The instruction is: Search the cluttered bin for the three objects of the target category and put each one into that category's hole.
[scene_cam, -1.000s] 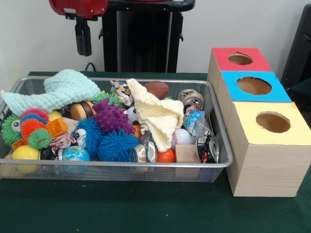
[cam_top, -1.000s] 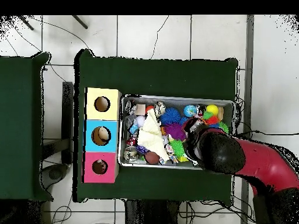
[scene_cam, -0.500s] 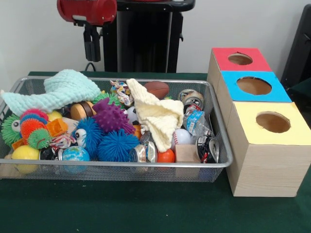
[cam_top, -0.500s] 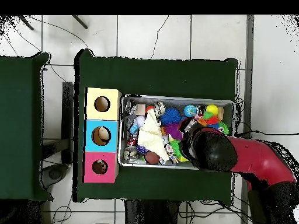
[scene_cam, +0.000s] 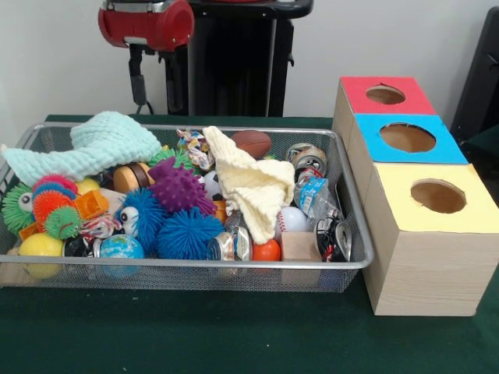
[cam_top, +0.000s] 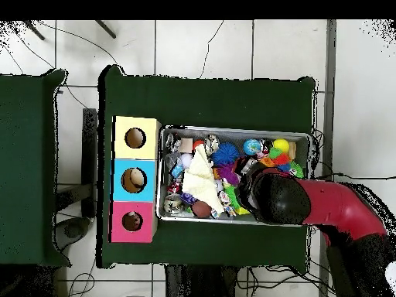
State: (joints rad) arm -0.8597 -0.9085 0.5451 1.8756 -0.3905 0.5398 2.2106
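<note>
Green desk (scene_cam: pixel 234 343) nearest, bare in front. Wire bin (scene_cam: pixel 195 269) packed: blue spiky balls (scene_cam: pixel 183 230), globe ball (scene_cam: pixel 121 248), orange ball (scene_cam: pixel 267 251) at near edge. Cream cloth (scene_cam: pixel 253 183) drapes mid-bin, mint cloth (scene_cam: pixel 93 144) at far left; both hide items, so search may miss targets or snag cloth. Boxes at right: yellow hole (scene_cam: pixel 438 195), blue hole (scene_cam: pixel 407 137), red hole (scene_cam: pixel 385 94). Gripper (scene_cam: pixel 140 97) hangs above far rim, empty; jaw gap cannot tell. Target category unclear.
</note>
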